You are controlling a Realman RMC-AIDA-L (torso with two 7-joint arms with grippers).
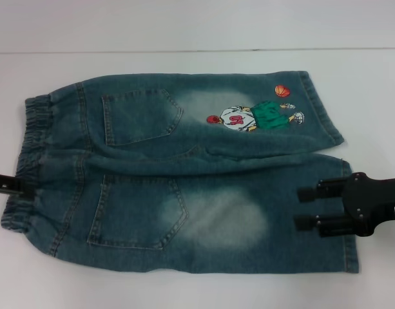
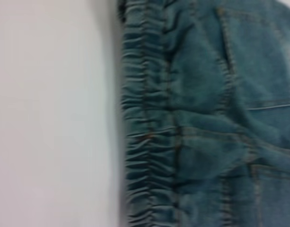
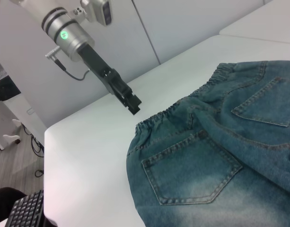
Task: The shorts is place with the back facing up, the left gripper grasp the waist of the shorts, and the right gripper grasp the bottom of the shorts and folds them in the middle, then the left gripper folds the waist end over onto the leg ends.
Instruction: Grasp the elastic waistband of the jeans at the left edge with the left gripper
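Here the shorts point(image 1: 184, 174) lie flat, back up, on the white table point(image 1: 184, 283). The left gripper point(image 3: 130, 101), fingers apart, nears the waist point(image 1: 29, 161); the right gripper point(image 1: 307, 207), fingers apart, hovers over the near leg's hem. Each should pinch both denim layers squarely before lifting.

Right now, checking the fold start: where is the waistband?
Head view: the waistband lies at the shorts' left end, beside the left gripper.

Shorts point(image 1: 184, 174) lie flat, back up, waist point(image 1: 29, 161) at 9 o'clock. Left gripper point(image 1: 0, 190) at waist; right gripper point(image 1: 307, 207), fingers apart, over the near leg.
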